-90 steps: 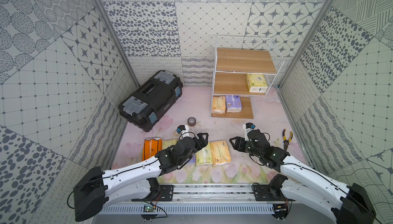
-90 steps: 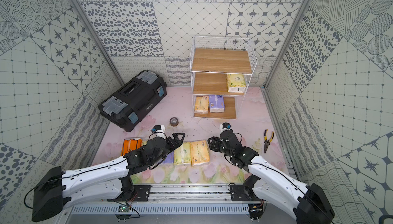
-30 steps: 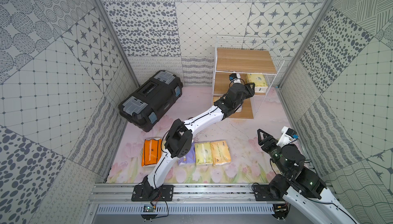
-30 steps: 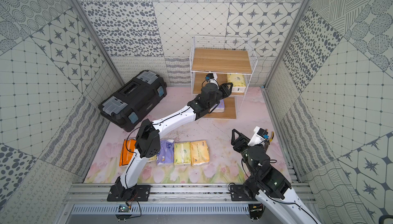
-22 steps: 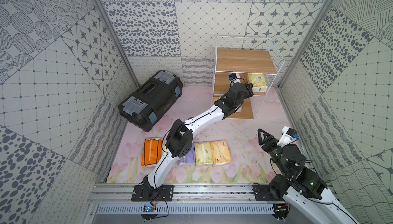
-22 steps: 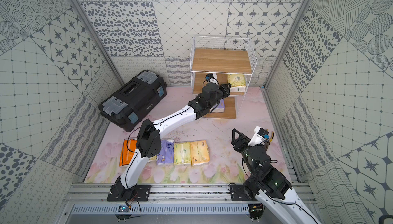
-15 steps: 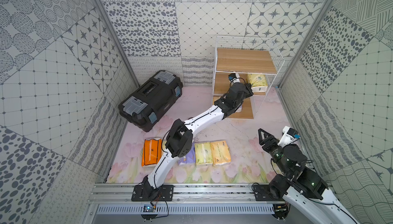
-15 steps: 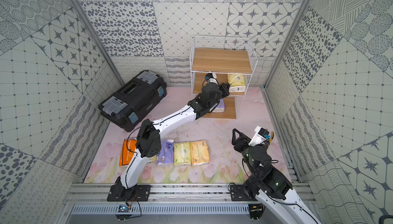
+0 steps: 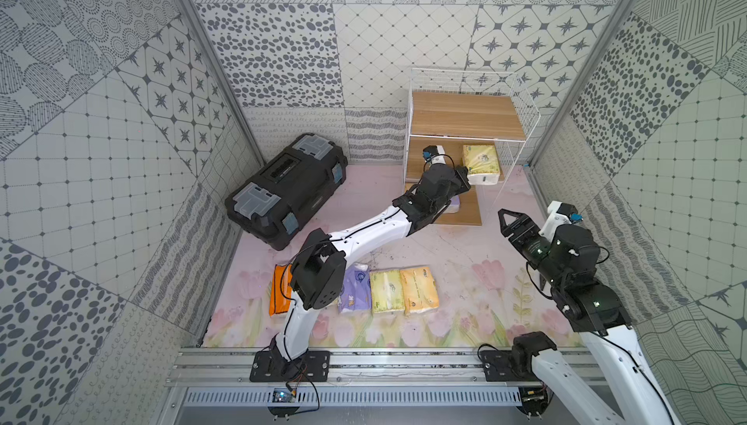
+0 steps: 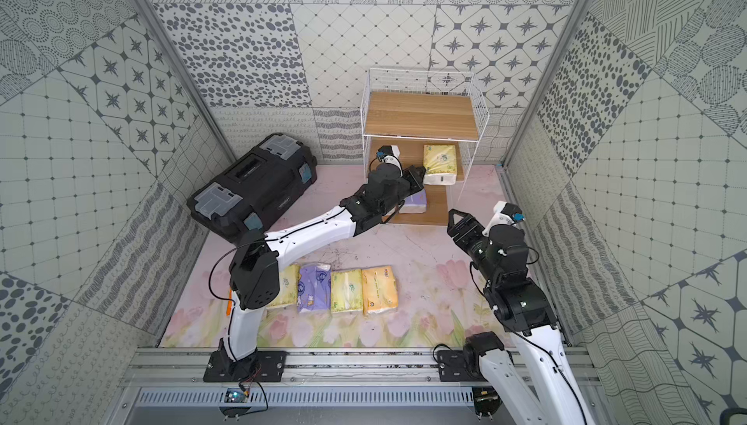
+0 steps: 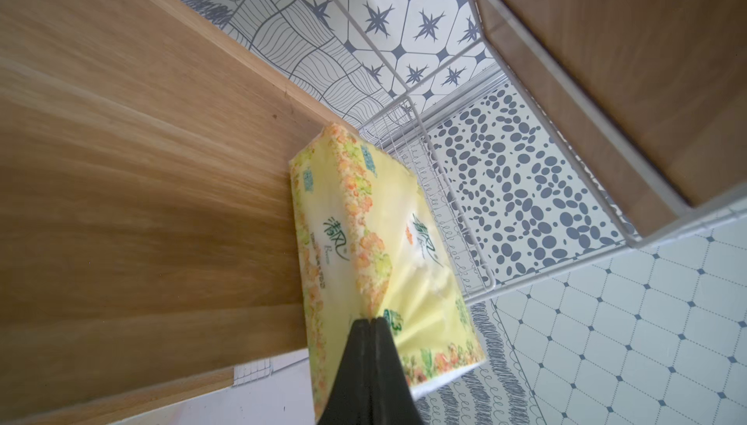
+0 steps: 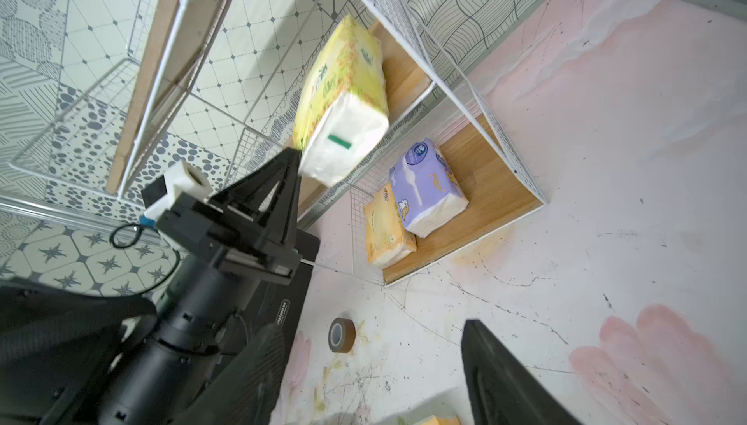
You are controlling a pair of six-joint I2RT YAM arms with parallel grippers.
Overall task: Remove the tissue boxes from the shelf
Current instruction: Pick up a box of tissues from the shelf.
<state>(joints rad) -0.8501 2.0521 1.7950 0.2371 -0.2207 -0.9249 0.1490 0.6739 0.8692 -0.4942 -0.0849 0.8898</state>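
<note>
The left gripper (image 11: pixel 370 320) was closed tight, its 2 black fingers pressed together on a pinch of wrapper at the near edge of a pale yellow-green tissue pack (image 11: pixel 364 241). That pack lay on the middle board of the shelf (image 9: pixel 465 120), toward the mesh side on the robot's right. In the right wrist view its white end (image 12: pixel 343 136) stuck out past the board's front edge. Both top views showed the left arm stretched from the rail to that tier, with the gripper (image 10: pixel 420 174) at the pack's near corner.

On the bottom board sat 2 more packs side by side: a purple pack (image 12: pixel 426 184) and a yellow-orange pack (image 12: pixel 386 229), touching each other. The top board was bare wood.

The right gripper (image 9: pixel 507 219) hung above the floor mat (image 9: pixel 465 257) in front of the shelf and to its right, apart from it, with its jaws spread wide and nothing between them.

A row of packs lay on the mat near the rail: a bright orange one (image 9: pixel 279 291), a pale yellow-green one (image 10: pixel 285 289) partly behind the left arm's elbow, a purple one (image 10: pixel 313 287), another pale yellow-green one (image 10: pixel 345 291) and a yellow-orange one (image 10: pixel 380 289), each touching its neighbour.

A black toolbox (image 9: pixel 287 188) stood by the robot's left wall. A roll of tape (image 12: pixel 341 334) lay on the mat between it and the shelf.
</note>
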